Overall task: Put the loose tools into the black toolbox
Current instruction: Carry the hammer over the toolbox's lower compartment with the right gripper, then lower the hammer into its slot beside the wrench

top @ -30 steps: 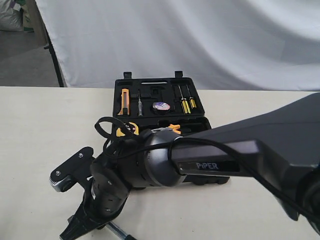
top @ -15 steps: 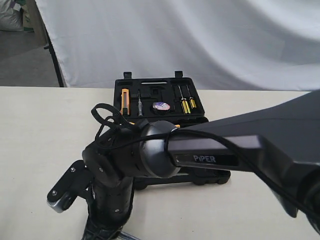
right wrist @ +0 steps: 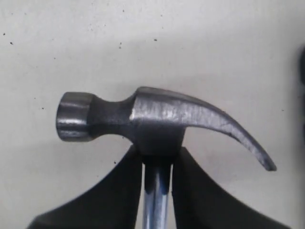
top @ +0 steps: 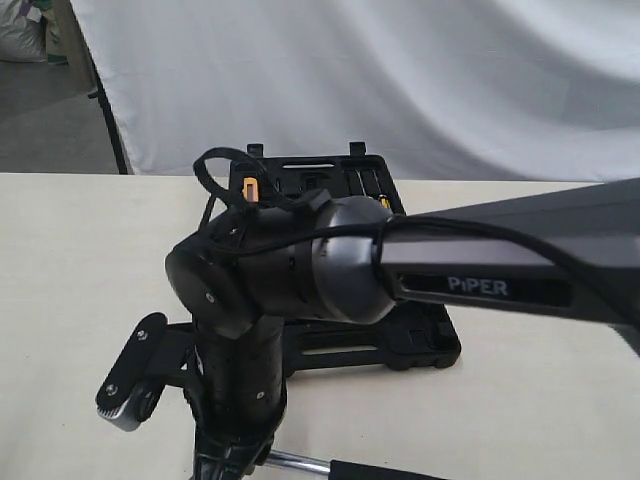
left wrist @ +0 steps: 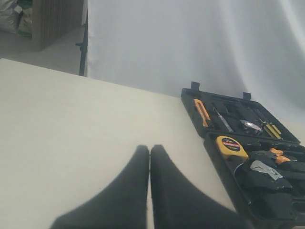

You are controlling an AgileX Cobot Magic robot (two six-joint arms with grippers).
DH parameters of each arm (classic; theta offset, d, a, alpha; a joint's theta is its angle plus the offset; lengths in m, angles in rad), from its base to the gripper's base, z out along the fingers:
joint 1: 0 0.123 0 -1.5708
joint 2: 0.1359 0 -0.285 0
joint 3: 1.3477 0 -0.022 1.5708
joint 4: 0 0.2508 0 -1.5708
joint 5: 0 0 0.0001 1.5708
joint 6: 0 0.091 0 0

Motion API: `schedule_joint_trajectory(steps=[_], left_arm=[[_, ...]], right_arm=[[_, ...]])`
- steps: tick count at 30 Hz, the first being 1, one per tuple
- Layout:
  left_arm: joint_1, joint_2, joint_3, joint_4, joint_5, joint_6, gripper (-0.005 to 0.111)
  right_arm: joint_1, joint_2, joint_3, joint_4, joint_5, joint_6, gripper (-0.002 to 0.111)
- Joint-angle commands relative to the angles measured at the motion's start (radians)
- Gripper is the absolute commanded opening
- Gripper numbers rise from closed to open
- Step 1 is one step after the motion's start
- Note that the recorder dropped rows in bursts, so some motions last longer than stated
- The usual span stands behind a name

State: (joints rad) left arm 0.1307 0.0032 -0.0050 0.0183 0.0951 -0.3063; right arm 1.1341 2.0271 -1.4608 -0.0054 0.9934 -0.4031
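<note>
Clamping hammer (right wrist: 162, 119) — handle (top: 385, 470) (mostly) cropped.

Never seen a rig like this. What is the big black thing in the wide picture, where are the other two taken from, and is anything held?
This is a two-armed robot at a pale table. The wide picture comes from a camera off the arms; the big black shape is the right arm, reaching in front of the open black toolbox. The other two pictures come from a camera on each wrist, looking along the fingers. The right gripper is shut on the shaft of a steel claw hammer, just under its head. The left gripper is shut and empty, away from the toolbox, in which a yellow tape measure lies.
</note>
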Motion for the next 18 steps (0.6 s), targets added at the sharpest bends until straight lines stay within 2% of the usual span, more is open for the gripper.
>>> schedule_joint_trajectory(steps=[1, 6, 12, 18], left_arm=[[0.025, -0.003, -0.003, 0.004, -0.007, -0.005, 0.001], [0.025, -0.003, -0.003, 0.004, -0.007, -0.005, 0.001], [0.025, -0.003, -0.003, 0.004, -0.007, -0.005, 0.001], [0.025, -0.003, -0.003, 0.004, -0.007, -0.005, 0.001]], right_arm=[[-0.003, -0.054, -0.009, -0.098, 0.025, -0.013, 0.000], [-0.019, -0.077, -0.014, -0.263, -0.018, -0.013, 0.000], [-0.073, -0.079, -0.014, -0.379, -0.248, -0.011, 0.000], [-0.137, -0.023, -0.014, -0.390, -0.427, -0.011, 0.000]])
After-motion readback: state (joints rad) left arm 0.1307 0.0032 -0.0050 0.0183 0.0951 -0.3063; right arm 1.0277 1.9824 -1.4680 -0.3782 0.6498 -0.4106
